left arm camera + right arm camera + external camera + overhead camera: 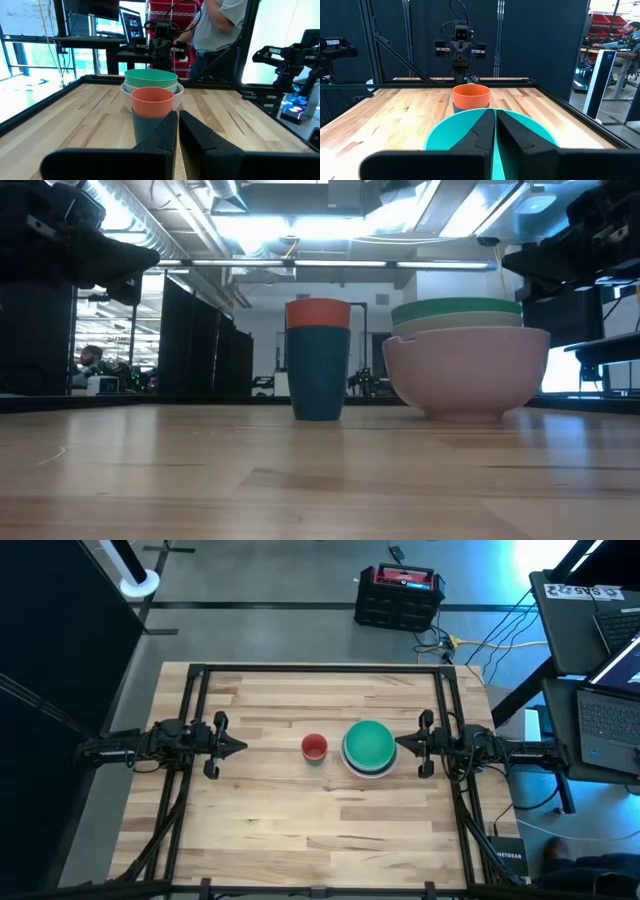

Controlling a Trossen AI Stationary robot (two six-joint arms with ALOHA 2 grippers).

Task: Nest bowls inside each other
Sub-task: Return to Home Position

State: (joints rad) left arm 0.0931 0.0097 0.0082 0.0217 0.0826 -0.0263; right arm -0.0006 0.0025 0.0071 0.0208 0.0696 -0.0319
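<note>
A stack of bowls stands on the table, right of its middle: a green bowl (369,742) on top, a grey-white one (455,326) under it, and a large pink one (466,370) at the bottom on the wood. Left of the stack a small red cup (314,747) sits inside a dark blue one (318,375). My left gripper (243,746) hovers shut, pointing level at the red cup from the table's left. My right gripper (399,744) is shut too, level, just above the stack's right rim. Neither touches anything.
Black frame rails (190,730) run along the table's left, right and far edges. Bare wood lies on the near and far sides of the bowls. A person (225,25) stands beyond the table's right end, behind the right arm. Laptops (610,720) sit off to the right.
</note>
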